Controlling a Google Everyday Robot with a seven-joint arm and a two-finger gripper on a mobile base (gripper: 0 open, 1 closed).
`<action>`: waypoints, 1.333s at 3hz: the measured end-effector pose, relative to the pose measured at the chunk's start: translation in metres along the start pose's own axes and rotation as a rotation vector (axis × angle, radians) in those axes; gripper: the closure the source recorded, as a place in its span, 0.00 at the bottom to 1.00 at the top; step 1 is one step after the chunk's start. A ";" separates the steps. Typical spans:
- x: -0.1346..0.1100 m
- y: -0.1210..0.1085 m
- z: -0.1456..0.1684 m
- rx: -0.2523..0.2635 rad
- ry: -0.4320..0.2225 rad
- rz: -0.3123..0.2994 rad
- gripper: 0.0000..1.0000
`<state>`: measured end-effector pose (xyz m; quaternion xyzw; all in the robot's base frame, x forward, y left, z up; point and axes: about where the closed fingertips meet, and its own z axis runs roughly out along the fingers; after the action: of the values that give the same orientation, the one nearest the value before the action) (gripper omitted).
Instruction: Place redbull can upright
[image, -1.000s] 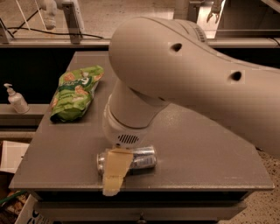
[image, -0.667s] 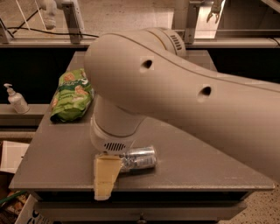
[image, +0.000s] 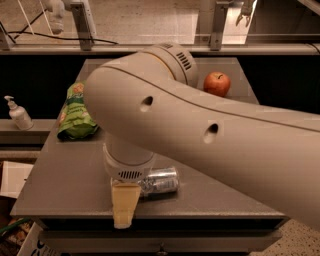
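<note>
The redbull can (image: 160, 181) is a shiny silver can lying on its side near the front edge of the grey table (image: 75, 170). My gripper (image: 124, 206) hangs over the can's left end, its cream-coloured finger (image: 123, 204) reaching down over the table's front edge. The can's left end is hidden behind the gripper's wrist. Only one finger shows. My large pale arm (image: 210, 130) crosses the view from the right and hides much of the table.
A green snack bag (image: 76, 114) lies at the table's left. A red apple (image: 217, 83) sits at the back right. A soap dispenser (image: 19, 113) stands on a lower shelf to the left. A counter edge runs behind the table.
The arm has swung left and down, uncovering the apple. The gripper has shifted slightly left along the front edge. The can still lies on its side in the same spot.
</note>
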<state>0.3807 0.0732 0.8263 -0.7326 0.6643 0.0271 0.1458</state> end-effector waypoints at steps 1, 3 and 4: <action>0.011 -0.007 -0.003 0.022 0.019 0.006 0.20; 0.022 -0.010 -0.005 0.023 0.038 0.028 0.67; 0.026 -0.009 -0.006 0.016 0.054 0.037 0.90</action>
<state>0.3920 0.0473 0.8271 -0.7194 0.6817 0.0047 0.1328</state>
